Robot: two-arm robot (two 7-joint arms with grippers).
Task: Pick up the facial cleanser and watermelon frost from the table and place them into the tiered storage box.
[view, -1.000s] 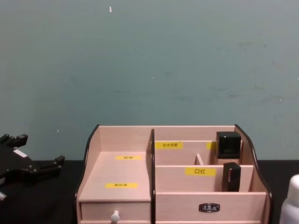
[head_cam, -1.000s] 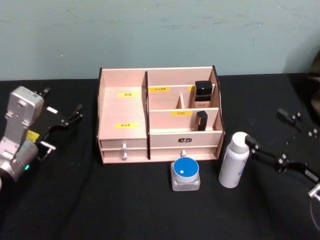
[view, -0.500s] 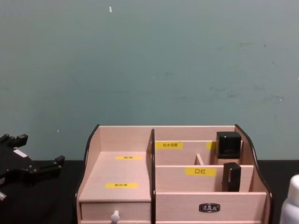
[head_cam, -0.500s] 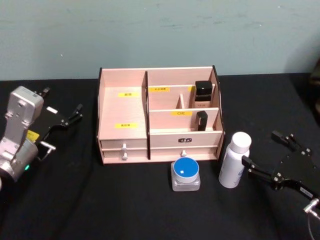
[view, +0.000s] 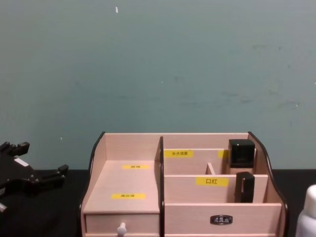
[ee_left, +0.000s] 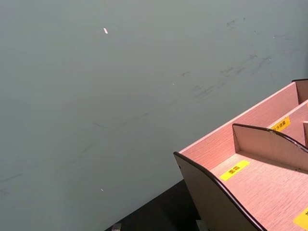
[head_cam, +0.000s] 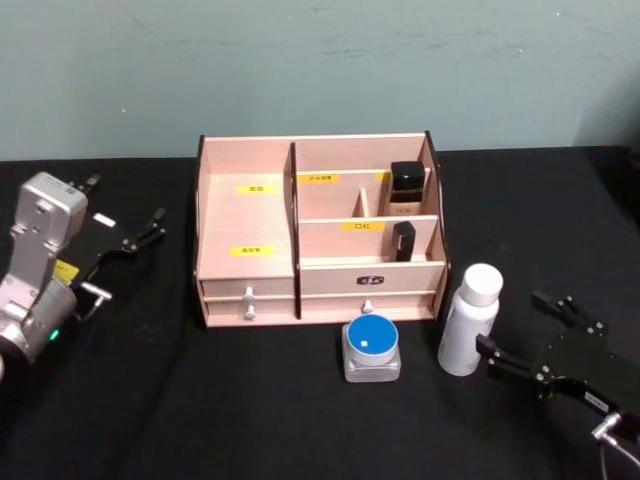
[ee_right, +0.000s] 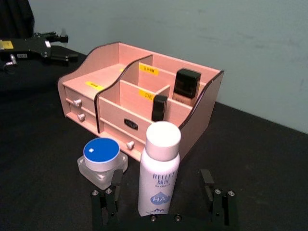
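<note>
The facial cleanser (head_cam: 468,320), a tall white bottle, stands upright on the black table just right of the tiered storage box (head_cam: 245,215). The watermelon frost (head_cam: 371,348), a squat jar with a blue lid, sits in front of the box. My right gripper (head_cam: 513,322) is open and low, right beside the bottle, with one fingertip close to its lower body. In the right wrist view the bottle (ee_right: 159,178) stands just ahead of the spread fingers (ee_right: 115,185), with the jar (ee_right: 101,159) beside it. My left gripper (head_cam: 125,205) rests open at the far left.
Two black square-capped items (head_cam: 406,188) (head_cam: 403,240) stand in the box's right compartments. The wide left compartment (head_cam: 245,215) holds nothing. The box's curved side (ee_left: 211,192) fills the left wrist view's corner. A teal wall lies behind the table.
My right gripper has dropped from level with the bottle's cap down to its lower body. The bottle, the jar and the left arm have not moved.
</note>
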